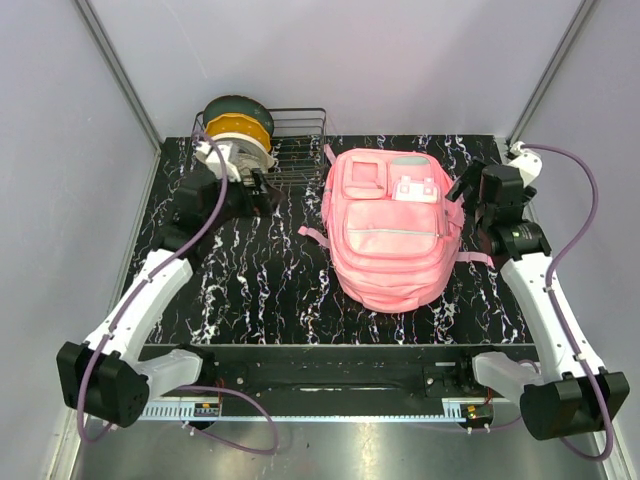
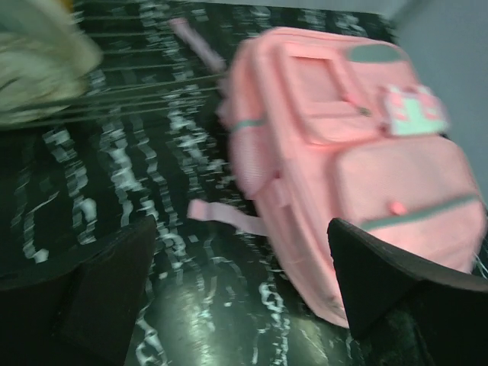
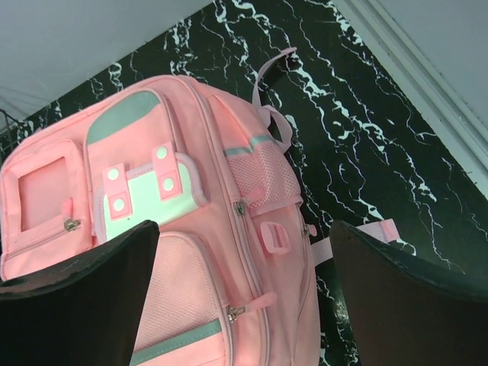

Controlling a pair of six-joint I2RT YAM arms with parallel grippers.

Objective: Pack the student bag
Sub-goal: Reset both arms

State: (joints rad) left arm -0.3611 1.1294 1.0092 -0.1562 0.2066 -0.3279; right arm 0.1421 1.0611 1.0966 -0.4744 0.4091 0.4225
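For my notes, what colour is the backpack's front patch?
Pale white-grey patch with pink trim; right wrist view shows it best.

The large soft pink fabric backpack [image 1: 390, 235] has grey-green trim strips and a white, pale-green square patch [image 3: 149, 191] edged in pink (its round studs white). The flat stone-look tabletop [image 1: 250, 280] is black with white marble veining. The thin metal wire rack [image 1: 300, 140] is dark; the round dishes are dark green, yellow and whitish.

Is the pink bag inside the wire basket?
No, the bag lies on the black table next to the wire basket, not in it.
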